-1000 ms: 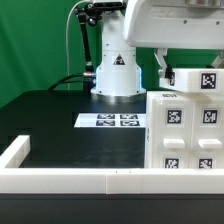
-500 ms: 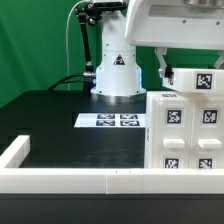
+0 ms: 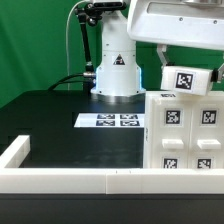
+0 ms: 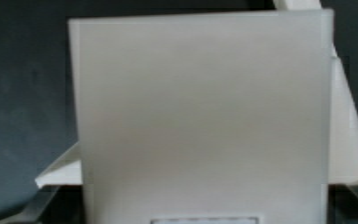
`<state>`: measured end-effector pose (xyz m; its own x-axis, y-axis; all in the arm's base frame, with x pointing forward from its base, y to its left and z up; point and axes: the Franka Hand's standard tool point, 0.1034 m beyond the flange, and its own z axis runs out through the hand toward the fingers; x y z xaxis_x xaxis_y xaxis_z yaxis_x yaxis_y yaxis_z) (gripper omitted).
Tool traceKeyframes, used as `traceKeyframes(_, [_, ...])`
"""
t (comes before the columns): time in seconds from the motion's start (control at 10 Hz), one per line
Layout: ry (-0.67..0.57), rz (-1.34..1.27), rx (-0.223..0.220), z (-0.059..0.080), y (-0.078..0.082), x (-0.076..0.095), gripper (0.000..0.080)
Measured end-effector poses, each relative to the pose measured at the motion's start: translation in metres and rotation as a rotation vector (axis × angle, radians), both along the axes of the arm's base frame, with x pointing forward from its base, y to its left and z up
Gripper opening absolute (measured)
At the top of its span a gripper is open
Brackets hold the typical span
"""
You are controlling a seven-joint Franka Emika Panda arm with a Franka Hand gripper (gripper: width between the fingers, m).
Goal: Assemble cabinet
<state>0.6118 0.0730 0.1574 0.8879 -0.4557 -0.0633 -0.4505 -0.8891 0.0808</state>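
The cabinet [image 3: 185,135], a big white box with square black-and-white tags, stands at the exterior view's right. A smaller white tagged block [image 3: 188,80] hangs tilted just above its top. My gripper [image 3: 172,62] comes down from the top right and is shut on this block; both dark fingertips show at its ends. In the wrist view the block's plain white face [image 4: 194,110] fills most of the picture and my dark fingers show at both sides of it, at the bottom.
The marker board [image 3: 112,121] lies on the black table, left of the cabinet. The arm's white base [image 3: 116,72] stands behind it. A low white border rail [image 3: 70,181] runs along the front, with a corner piece [image 3: 14,152] at the left.
The held block has tilted, its right end dropping, and the gripper has turned with it. The cabinet has shifted slightly left, and the marker board has not moved.
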Motion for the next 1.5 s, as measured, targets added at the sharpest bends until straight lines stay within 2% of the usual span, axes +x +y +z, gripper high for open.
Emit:
traceKeyframes(0.3, [-0.059,-0.434,-0.030,0.001,0.003,0.007,0.0566])
traceKeyframes(0.6, [-0.101,-0.656,-0.027,0.001,0.004,0.013,0.0566])
traceKeyframes(1.0, [-0.093,-0.960,-0.022,-0.001,0.011,0.012,0.0566])
traceKeyframes(1.1, [-0.092,-0.905,-0.018,-0.001,0.012,0.011,0.0737])
traceKeyframes(1.2, [-0.083,-0.919,-0.006,0.001,0.014,0.009,0.0785])
traceKeyframes(1.3, [-0.080,-0.916,0.000,0.007,0.014,0.008,0.0797])
traceKeyframes(1.5, [-0.081,-0.946,0.064,0.028,0.017,0.010,0.0797])
